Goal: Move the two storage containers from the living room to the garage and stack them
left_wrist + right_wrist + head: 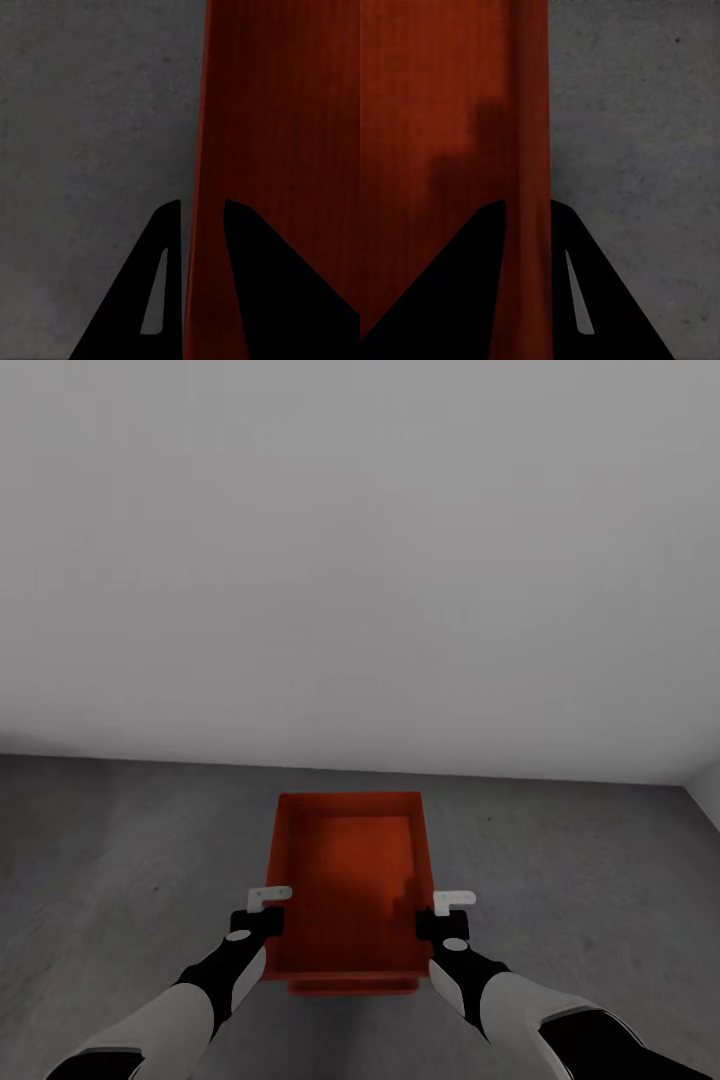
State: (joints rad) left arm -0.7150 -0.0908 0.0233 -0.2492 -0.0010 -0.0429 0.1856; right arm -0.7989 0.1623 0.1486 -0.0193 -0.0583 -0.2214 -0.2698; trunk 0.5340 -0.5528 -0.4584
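Left gripper [262,916] clamps container's [348,880] left wall, one finger inside, one outside; right gripper [444,920] grips right wall likewise. Orange-red container held betw. both arms over grey concrete floor [120,860], near pale wall [360,560]. Second red edge [352,986] visible under near end.

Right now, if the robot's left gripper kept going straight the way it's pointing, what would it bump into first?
The left gripper straddles the wall of the orange-red container, so it would probably just slide along that wall first. Beyond it lies the grey floor; how far is unclear.
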